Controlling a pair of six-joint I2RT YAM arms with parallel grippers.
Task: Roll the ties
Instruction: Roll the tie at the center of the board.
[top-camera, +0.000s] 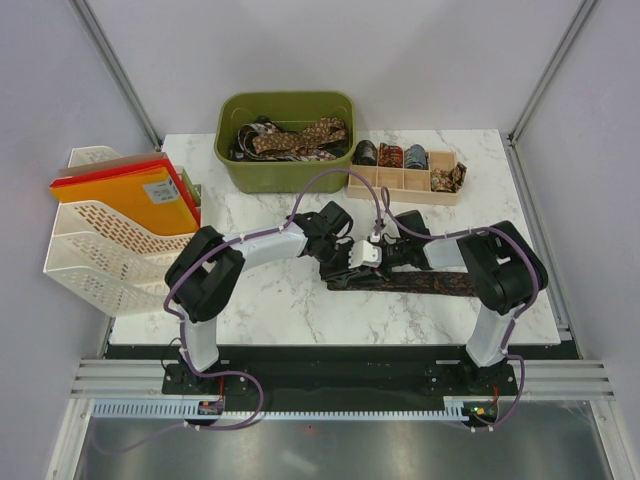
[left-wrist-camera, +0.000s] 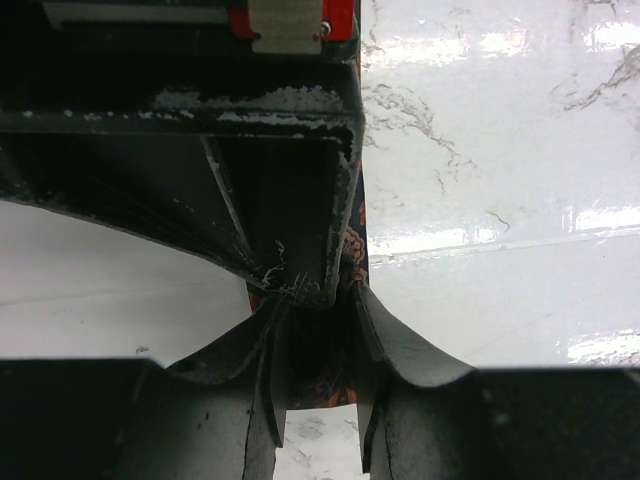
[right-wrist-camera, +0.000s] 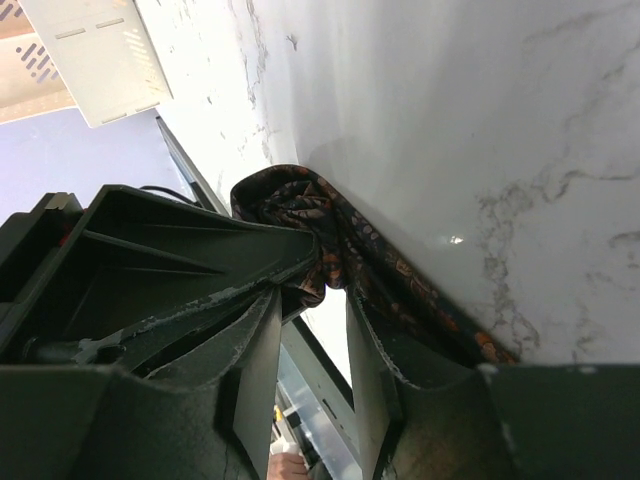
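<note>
— Which step is this?
— The start of a roll, I'd say. The dark tie lies flat along the bench, and both claws meet at its curled left end.
— And the grips?
— The left claw is narrow, pinching the fabric. The right claw is narrow too, with the curl at its tips. I cannot tell if it grips.
— Next?
— Probably turning the curl over tightly, with the edges kept aligned.

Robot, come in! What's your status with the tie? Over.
Left hand pinching dark patterned tie at its folded end. Right hand at same fold, grip unclear. Hands crowding each other.
</note>
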